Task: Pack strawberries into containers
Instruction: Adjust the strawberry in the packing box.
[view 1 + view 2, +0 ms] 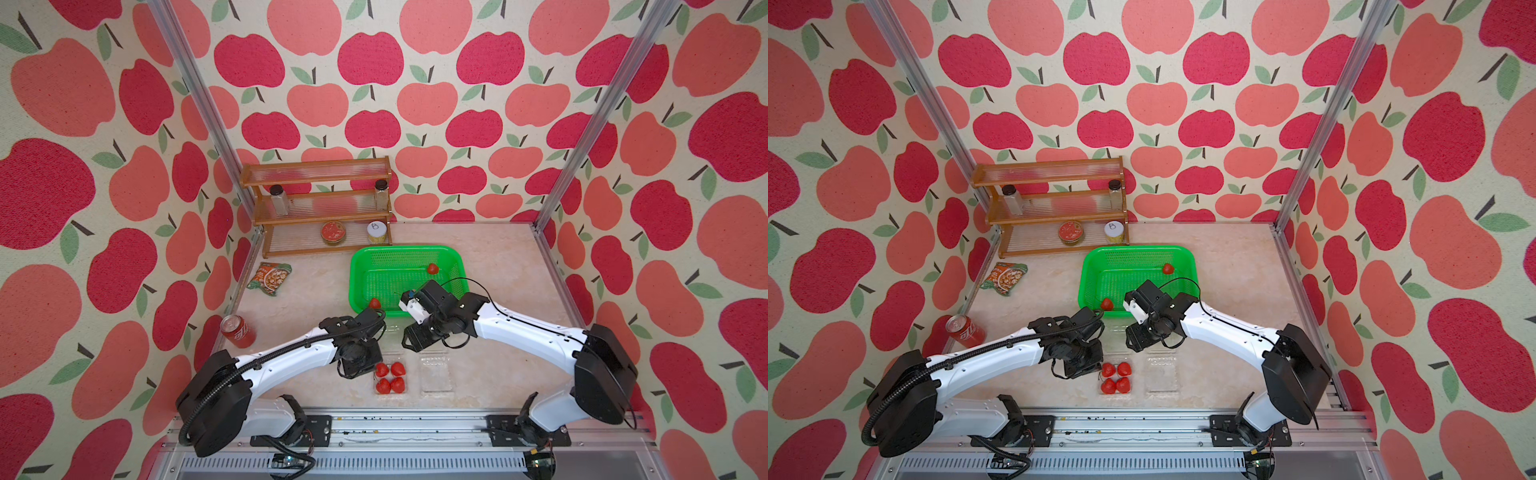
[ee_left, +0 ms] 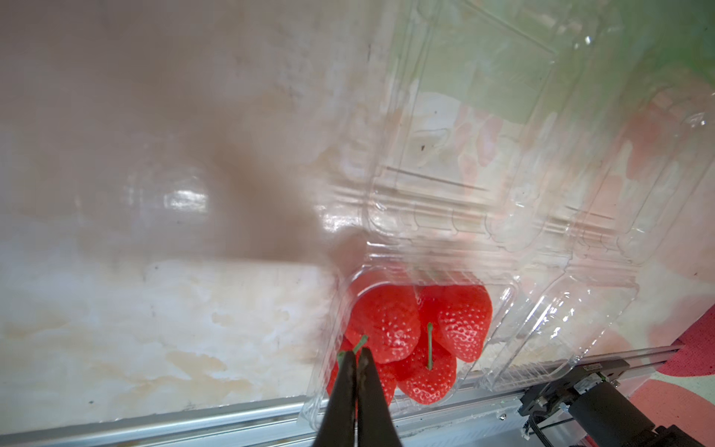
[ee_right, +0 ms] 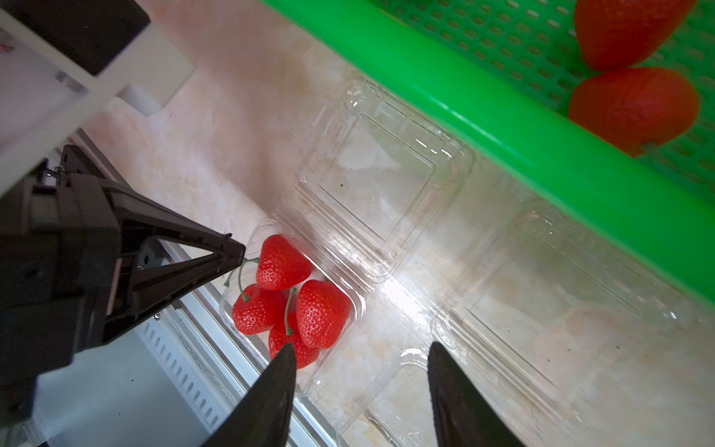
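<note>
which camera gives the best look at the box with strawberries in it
The right wrist view: the box and its four strawberries show close and nearly whole. In the left wrist view the left gripper covers part of it; in both top views the box is small.

The left gripper [image 2: 358, 358] is pinched closed, while the right gripper [image 3: 360, 350] hangs with jaws parted.

glossy red strawberries [image 1: 382, 369], clear containers [image 1: 436, 374], a perforated green basket [image 1: 357, 266], red-and-pink apple-print wallpaper [image 1: 370, 58], a beige marbled table [image 1: 311, 299].
</note>
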{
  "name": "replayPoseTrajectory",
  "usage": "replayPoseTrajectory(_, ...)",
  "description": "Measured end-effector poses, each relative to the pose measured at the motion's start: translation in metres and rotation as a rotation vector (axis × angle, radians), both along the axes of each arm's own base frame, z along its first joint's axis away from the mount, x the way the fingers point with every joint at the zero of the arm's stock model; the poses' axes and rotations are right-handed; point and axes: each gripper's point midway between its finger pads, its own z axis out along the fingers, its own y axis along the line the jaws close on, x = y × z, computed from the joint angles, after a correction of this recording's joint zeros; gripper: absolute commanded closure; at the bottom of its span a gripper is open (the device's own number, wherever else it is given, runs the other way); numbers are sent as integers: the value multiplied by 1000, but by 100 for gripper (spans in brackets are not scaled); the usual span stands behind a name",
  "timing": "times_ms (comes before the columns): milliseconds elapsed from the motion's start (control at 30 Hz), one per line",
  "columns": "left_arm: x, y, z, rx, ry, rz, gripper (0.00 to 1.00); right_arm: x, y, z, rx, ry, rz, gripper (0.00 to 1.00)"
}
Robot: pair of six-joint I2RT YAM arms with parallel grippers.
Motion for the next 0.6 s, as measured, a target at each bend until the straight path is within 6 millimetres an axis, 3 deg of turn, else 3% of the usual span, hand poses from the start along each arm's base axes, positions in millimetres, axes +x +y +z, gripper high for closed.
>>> replayPoseTrajectory(367, 14, 3, -6, 16, 2, -2, 100, 41, 1, -19, -9, 13, -94, 44)
replayPoseTrajectory(600, 33, 9, 21, -39, -79, 35, 100, 74, 15, -19, 5, -3, -99, 44)
